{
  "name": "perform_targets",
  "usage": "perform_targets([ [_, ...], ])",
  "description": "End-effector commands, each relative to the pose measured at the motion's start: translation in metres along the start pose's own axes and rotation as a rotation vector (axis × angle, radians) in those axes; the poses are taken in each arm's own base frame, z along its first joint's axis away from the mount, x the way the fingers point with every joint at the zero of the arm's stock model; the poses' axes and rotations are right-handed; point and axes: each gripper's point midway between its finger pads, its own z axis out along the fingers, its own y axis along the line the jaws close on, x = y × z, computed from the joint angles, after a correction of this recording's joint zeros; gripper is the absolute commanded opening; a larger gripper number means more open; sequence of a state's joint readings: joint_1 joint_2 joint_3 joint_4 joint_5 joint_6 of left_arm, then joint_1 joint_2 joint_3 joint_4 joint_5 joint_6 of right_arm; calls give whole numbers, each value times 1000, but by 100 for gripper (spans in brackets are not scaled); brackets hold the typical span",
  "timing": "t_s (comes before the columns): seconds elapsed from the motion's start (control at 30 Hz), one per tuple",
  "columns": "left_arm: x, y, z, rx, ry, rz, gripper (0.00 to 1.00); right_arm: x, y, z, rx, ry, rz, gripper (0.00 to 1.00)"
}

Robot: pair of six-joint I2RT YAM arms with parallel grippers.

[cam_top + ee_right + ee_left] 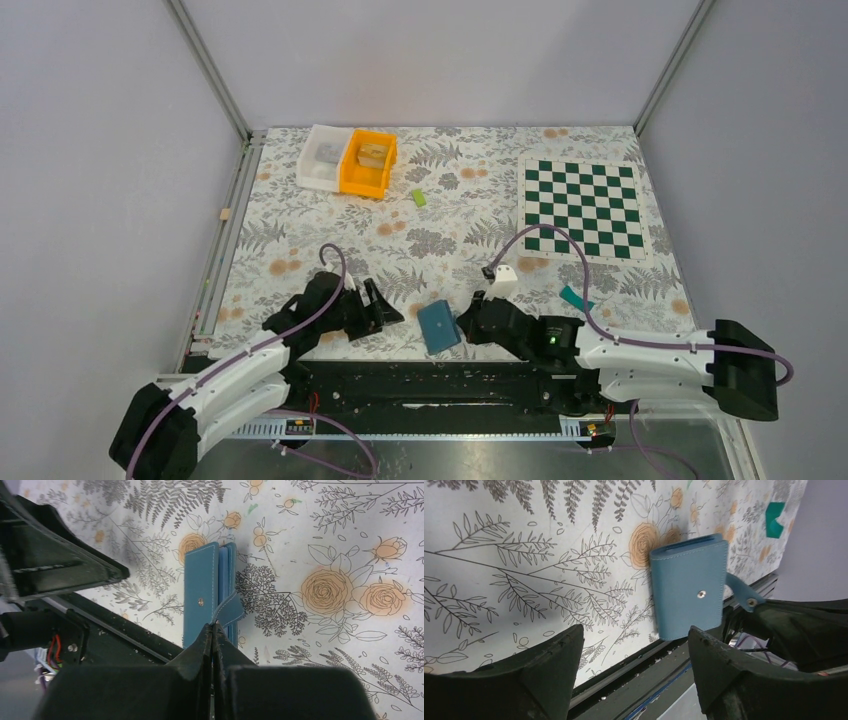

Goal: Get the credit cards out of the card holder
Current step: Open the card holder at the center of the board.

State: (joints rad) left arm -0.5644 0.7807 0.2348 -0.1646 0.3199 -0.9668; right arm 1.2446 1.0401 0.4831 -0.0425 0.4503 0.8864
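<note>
The blue card holder is held tilted above the table near its front edge, its snap flap undone. It also shows in the left wrist view and in the right wrist view. My right gripper is shut on the holder's strap tab. My left gripper is open and empty just left of the holder, not touching it. One small notched teal-green piece lies on the table to the right of the holder. Any cards inside the holder are hidden.
A white bin and an orange bin stand at the back left. A small lime-green block lies beside them. A green chessboard mat is at the back right. The black front rail runs just below the holder.
</note>
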Motion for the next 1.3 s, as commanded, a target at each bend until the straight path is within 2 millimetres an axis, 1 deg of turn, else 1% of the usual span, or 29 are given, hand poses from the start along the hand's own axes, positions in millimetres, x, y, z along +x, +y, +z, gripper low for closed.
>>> perform_targets([
  [0.0,-13,-25,3,42,-42,64,78,-24,29,-12,-144,-92,82,0],
  [0.1,-14,-45,4,92,-36,94,81,-30,38,-19,-191,-105,101,0],
  [0.2,-17,-66,5,139,-46,132,85,-30,39,-18,-196,-102,105,0],
  [0.27,-14,-78,6,160,-37,171,87,-27,38,-17,-194,-94,105,0],
  [0.37,-9,-88,12,161,-12,212,88,-24,38,-16,-199,-87,116,0],
  [0.43,-7,-85,18,133,-5,219,88,-23,37,-15,-198,-86,121,0],
  [0.57,-4,-86,29,134,7,226,86,-21,36,-15,-200,-81,122,0],
  [0.77,0,-98,34,130,30,280,86,-21,36,-17,-211,-82,124,0],
  [0.9,2,-97,40,102,39,293,86,-22,37,-19,-216,-85,121,0],
  [1.0,3,-93,45,82,46,297,85,-23,37,-19,-217,-87,121,0],
  [1.13,6,-86,50,43,64,311,81,-22,32,-19,-205,-89,121,0],
  [1.27,6,-68,49,-44,63,321,72,-22,20,-20,-167,-105,124,0],
])
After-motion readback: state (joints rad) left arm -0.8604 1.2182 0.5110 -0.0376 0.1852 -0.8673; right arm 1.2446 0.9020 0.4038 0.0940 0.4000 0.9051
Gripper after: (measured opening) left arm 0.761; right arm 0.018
